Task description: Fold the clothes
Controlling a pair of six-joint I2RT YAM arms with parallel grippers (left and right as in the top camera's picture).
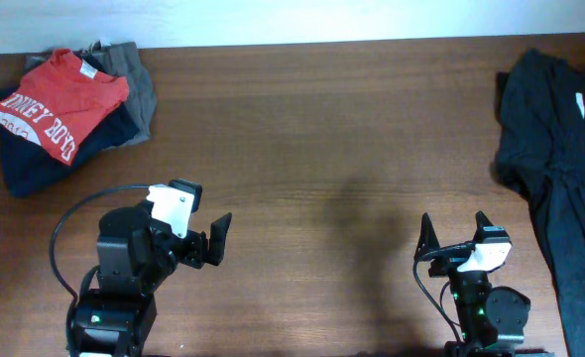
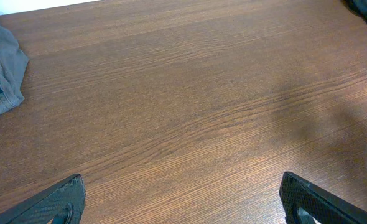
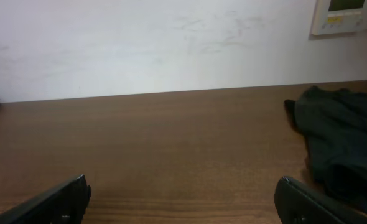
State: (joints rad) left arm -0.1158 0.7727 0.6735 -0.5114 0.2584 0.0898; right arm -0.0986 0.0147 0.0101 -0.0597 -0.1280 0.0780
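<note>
— While both arms sat low overhead, left pincer and right pincer gaped empty. Crumpled dark garment lay far right, folded stack far left.

— Left wrist: just grainy wood desk, soft grey cloth at the edge. Right wrist faced bare desk and wall, the limp dark garment off at the right edge. Guessing grabbing it came next.

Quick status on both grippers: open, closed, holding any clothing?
Left gripper: open, jaws spread over bare table, holding nothing.
Right gripper: open, jaws spread, holding nothing.
</note>
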